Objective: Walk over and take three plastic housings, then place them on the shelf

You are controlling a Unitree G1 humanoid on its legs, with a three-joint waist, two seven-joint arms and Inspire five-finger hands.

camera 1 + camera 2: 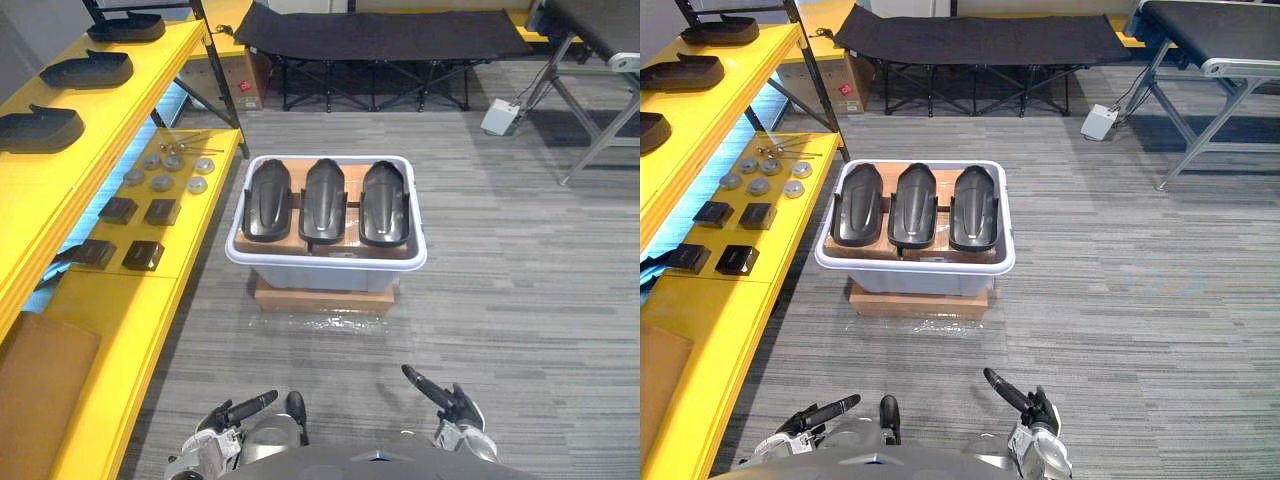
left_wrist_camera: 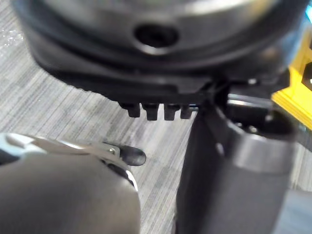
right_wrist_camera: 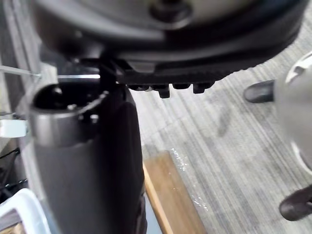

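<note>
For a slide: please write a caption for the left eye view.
Three black housings side by side in a white bin beside the yellow shelf; left hand and right hand open, empty.

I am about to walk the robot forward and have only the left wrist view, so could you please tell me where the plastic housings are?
Observer: Three black housings lie side by side in a white tub straight ahead.
Operator: Thank you. Is either hand holding anything?
Observer: No. The left hand and the right hand hang low in front of the robot, fingers straight, holding nothing.
Operator: And where is the shelf, please?
Observer: The yellow shelf runs along the robot's left, and its upper level carries three similar black parts.
</note>
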